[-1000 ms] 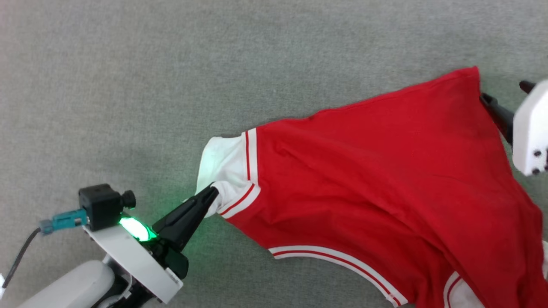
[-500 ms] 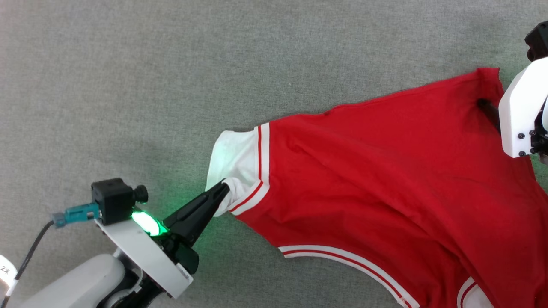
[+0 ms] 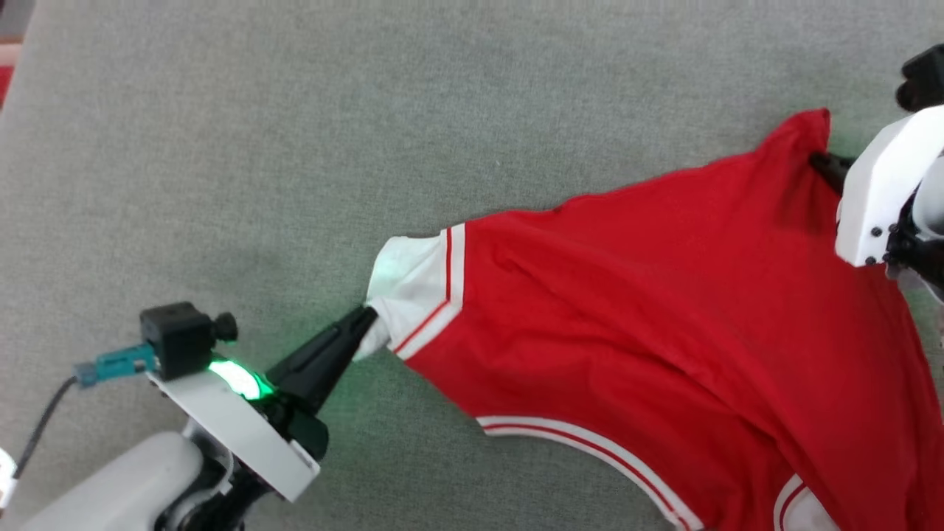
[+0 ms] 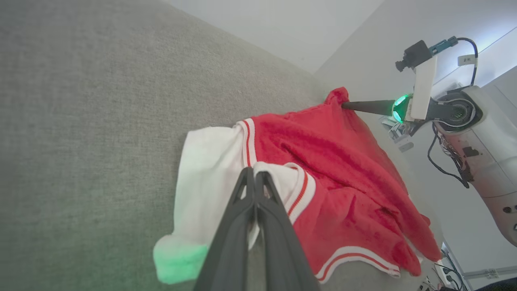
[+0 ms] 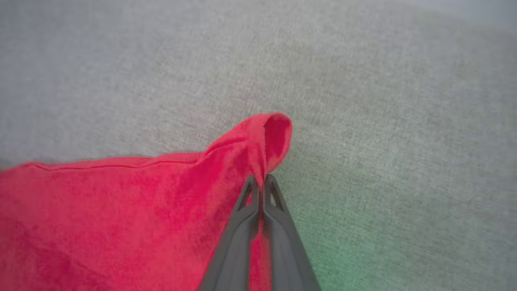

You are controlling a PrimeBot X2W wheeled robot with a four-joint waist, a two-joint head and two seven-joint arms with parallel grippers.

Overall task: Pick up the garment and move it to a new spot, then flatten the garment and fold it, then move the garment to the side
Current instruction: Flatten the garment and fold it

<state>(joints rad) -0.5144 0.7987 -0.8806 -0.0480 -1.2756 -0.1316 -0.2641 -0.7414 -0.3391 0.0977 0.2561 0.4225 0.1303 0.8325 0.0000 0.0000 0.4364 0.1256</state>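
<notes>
The garment [image 3: 664,310] is spread plain red side up across the right half of the grey surface [image 3: 258,147], pulled a bit taut between both arms. The left gripper [image 3: 366,318] is clamped, fingers together, on the edge of the white sleeve [image 3: 409,284]. The right gripper [image 3: 820,162] is pinched tight on a red hem corner [image 3: 807,129], which is bunched into a little peak just past the fingertips in the right wrist view.

As for stuff in the way: the garment's right edge is partly covered in the head view by the right arm's white wrist housing [image 3: 877,192]. A green light [image 3: 236,377] is thrown from the left wrist onto the grey cloth beside the sleeve. The striped bottom trim [image 3: 590,442] is cut off at the lower right of the head view, so how the rest lies can't be told.

Room-wise, plain grey fabric is seen up and to the left of the shirt. The surface's edge is caught at the head view's upper left corner, with a sliver of red [image 3: 3,85] past it. In the left wrist view another edge is seen beyond the garment, with a pale wall [image 4: 282,28] behind.
</notes>
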